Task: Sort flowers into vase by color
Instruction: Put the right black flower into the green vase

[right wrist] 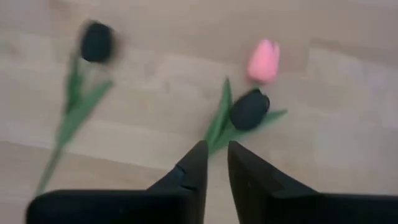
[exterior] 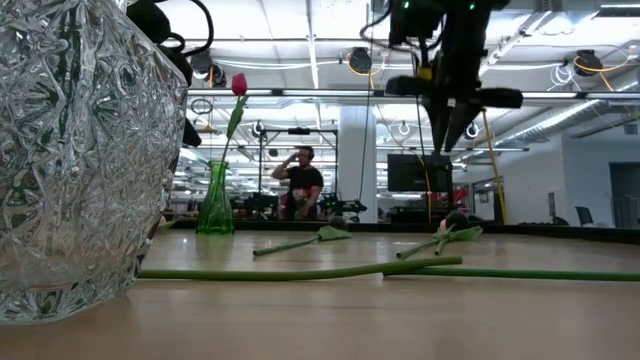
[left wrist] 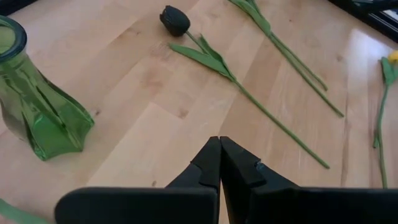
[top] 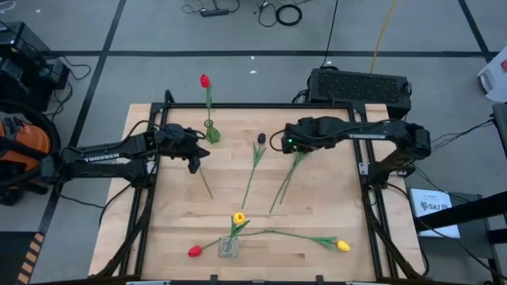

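Note:
A green vase (top: pixel 211 131) stands at the table's far left with a red tulip (top: pixel 205 81) upright in it. A clear glass vase (top: pixel 228 247) at the near edge holds a yellow tulip (top: pixel 238 218). Loose flowers lie flat on the wood: a black tulip (top: pixel 261 138), a pink one (right wrist: pixel 264 60) beside another black one (right wrist: pixel 250 109), a red one (top: pixel 195 251) and a yellow one (top: pixel 343 245). My left gripper (left wrist: pixel 219 149) hovers shut near the green vase (left wrist: pixel 37 112). My right gripper (right wrist: pixel 215 152) points down above the pink and black pair, fingers slightly apart, holding nothing.
A black frame (top: pixel 162 119) runs around the wooden table. A black box (top: pixel 360 83) sits beyond the far right corner. Bare wood lies at the left. A person shows in the room behind the table (exterior: pixel 303 180).

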`<state>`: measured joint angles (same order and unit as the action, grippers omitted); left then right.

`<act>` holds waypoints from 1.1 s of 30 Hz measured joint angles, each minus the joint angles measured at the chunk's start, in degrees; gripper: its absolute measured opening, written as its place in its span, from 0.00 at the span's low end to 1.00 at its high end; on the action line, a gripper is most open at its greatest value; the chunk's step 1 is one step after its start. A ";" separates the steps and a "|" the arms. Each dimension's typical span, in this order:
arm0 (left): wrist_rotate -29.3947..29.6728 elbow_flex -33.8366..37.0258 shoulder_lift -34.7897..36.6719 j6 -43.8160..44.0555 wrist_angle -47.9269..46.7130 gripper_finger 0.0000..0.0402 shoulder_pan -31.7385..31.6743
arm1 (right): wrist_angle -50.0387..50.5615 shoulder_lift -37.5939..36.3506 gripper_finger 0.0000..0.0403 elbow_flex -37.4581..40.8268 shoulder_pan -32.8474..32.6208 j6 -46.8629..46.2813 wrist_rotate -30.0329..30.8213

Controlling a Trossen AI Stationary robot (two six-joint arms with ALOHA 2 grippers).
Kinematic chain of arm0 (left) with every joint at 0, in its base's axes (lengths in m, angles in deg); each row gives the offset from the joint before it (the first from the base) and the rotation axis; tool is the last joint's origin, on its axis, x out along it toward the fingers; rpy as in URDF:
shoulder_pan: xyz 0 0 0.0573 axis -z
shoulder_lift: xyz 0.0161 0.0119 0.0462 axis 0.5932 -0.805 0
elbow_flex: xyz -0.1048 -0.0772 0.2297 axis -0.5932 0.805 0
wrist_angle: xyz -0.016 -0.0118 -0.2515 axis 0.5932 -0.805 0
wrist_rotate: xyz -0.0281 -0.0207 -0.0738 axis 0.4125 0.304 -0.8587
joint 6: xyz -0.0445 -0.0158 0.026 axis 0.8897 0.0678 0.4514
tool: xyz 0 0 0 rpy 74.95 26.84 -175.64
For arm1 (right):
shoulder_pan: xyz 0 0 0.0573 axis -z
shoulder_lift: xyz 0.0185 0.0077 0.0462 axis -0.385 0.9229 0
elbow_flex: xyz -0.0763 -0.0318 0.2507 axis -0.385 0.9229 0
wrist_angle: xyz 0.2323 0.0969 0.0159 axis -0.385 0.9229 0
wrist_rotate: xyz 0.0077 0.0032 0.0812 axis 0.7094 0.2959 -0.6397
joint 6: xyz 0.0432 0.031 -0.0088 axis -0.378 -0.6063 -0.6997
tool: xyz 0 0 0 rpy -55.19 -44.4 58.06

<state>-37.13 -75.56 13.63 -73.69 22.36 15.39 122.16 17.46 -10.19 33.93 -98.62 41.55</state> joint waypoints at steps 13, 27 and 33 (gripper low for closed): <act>0.02 0.00 0.00 -4.50 -0.07 0.02 0.00 | -17.37 8.42 0.37 11.36 0.26 -10.43 -10.10; 0.05 0.00 0.00 -7.04 -1.53 0.02 0.00 | -27.88 8.40 0.34 18.14 -0.13 -16.11 -8.07; 0.11 0.00 -0.02 -6.98 -1.51 0.02 0.00 | -28.72 8.40 0.22 18.14 -0.10 -14.32 -6.55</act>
<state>-37.02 -75.56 13.61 -80.67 20.85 15.39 93.44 25.86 7.94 33.83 -112.94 35.00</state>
